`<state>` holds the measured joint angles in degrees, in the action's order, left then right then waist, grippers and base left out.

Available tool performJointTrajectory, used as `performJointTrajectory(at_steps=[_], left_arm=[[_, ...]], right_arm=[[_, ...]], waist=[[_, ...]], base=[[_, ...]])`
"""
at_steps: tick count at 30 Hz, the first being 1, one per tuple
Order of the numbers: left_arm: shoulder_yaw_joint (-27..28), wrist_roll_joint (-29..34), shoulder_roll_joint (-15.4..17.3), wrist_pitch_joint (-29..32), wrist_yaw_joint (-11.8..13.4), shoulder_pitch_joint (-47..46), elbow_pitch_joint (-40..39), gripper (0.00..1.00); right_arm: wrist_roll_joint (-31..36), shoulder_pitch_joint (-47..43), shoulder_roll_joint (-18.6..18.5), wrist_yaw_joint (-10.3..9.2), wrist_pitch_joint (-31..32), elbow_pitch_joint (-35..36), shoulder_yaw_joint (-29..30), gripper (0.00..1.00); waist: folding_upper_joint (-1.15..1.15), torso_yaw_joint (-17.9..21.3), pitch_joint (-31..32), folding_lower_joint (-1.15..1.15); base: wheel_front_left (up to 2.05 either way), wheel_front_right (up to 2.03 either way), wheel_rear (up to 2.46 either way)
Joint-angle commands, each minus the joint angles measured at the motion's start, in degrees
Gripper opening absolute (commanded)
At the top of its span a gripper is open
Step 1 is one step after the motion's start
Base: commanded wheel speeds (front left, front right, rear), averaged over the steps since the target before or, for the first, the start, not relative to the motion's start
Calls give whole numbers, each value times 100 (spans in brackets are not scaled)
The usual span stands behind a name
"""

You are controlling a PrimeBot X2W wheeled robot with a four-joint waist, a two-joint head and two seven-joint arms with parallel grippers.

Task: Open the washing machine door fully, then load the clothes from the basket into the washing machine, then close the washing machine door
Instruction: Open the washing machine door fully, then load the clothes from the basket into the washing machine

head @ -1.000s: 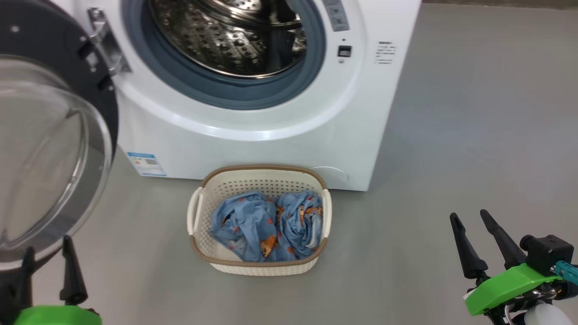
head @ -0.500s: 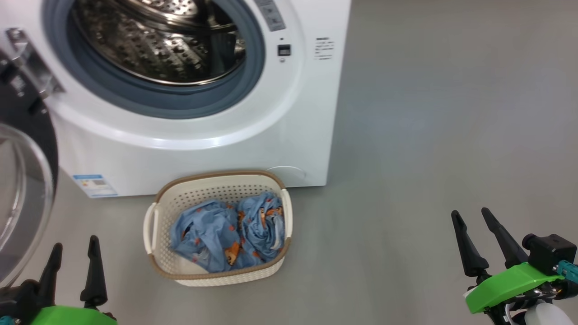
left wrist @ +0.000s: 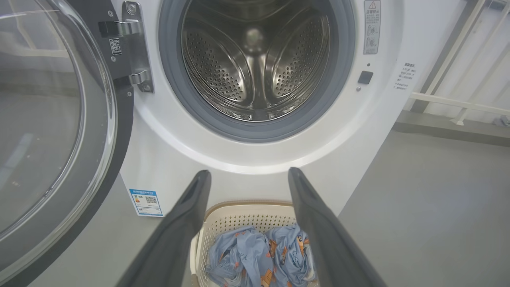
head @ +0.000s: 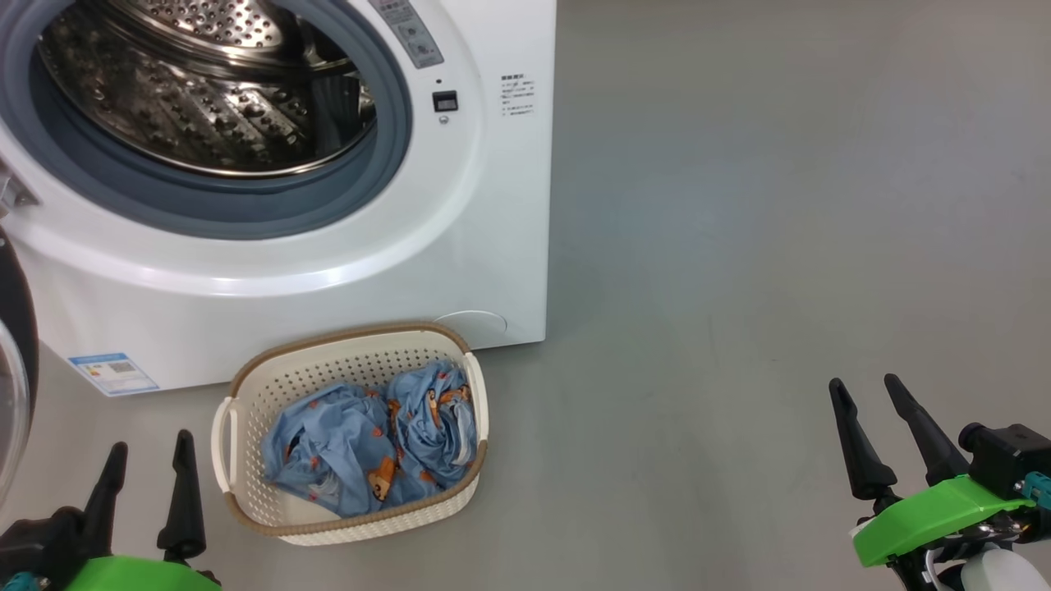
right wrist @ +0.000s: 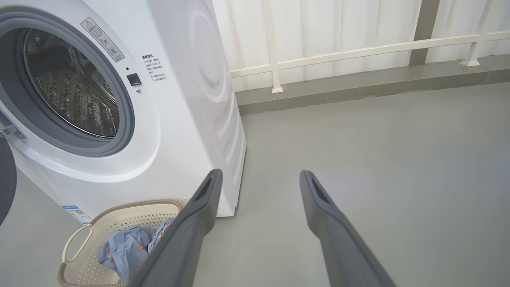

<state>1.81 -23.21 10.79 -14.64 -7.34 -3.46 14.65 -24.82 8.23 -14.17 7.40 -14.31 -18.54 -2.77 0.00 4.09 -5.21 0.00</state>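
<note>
The white washing machine [head: 460, 238] [left wrist: 171, 167] [right wrist: 191, 99] stands with its steel drum [head: 205, 90] [left wrist: 255, 59] exposed. Its door [left wrist: 51, 131] [head: 12, 369] is swung open to the left, glass bowl facing out. On the floor in front sits the cream basket [head: 246, 501] [left wrist: 223, 213] [right wrist: 79, 255], holding crumpled light blue clothes [head: 369, 451] [left wrist: 259, 259] [right wrist: 123, 251]. My left gripper [head: 148, 447] [left wrist: 249, 175] is open just left of the basket. My right gripper [head: 866, 384] [right wrist: 259, 173] is open well to the basket's right, above bare floor.
Grey floor [head: 780, 205] stretches to the right of the machine. A white railing [right wrist: 358, 48] and a low kerb run along the wall behind. A small blue label [head: 111, 371] is stuck at the machine's lower left.
The head camera has swung to the right, so machine, basket and door sit further left in view. Both grippers stay open but have moved and turned a little.
</note>
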Motion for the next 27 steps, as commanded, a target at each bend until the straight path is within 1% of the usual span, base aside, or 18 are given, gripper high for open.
performJointTrajectory(at_steps=[1,21,27], left_arm=[[168,-4,169,-36,-14,-70,-93,100],[-40,-122,274,-36,-14,-110,-75,100],[-75,-150,287,-36,-14,-102,-90,100]], right_arm=[[-13,5,-81,9,-69,143,-84,100],[26,-45,-34,9,-69,184,-18,100],[25,-40,-45,9,-69,177,-31,100]], waist=[[0,29,6,0],[0,26,9,0],[0,28,3,0]], base=[[0,0,0],[0,0,0],[35,-62,27]])
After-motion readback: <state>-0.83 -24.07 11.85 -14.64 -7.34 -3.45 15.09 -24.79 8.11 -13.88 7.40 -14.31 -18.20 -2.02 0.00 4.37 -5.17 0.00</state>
